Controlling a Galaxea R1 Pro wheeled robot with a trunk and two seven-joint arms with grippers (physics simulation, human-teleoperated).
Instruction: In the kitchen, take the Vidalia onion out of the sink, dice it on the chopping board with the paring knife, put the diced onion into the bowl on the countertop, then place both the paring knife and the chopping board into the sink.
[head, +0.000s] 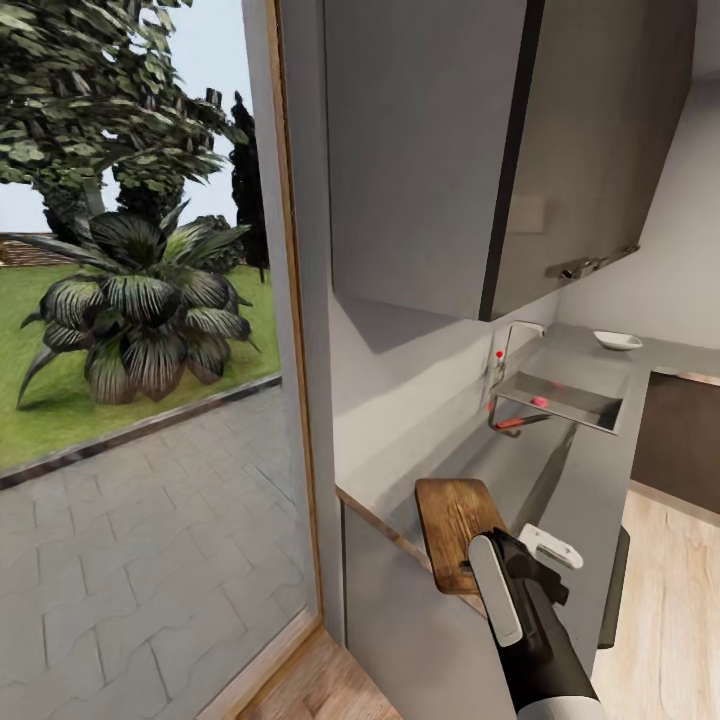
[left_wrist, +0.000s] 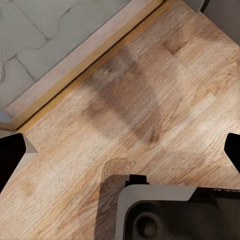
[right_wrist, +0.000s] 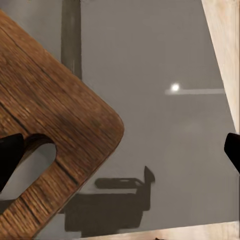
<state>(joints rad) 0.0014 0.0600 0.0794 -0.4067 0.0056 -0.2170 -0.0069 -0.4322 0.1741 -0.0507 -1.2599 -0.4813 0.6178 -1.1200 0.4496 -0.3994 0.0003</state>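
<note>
Honestly, found the chopping board (head: 455, 528) at the near end of the countertop (head: 560, 470), stiff and light by the look, best grabbed at its slot handle, with right gripper (right_wrist: 120, 155) jaws spread wide over it.
</note>
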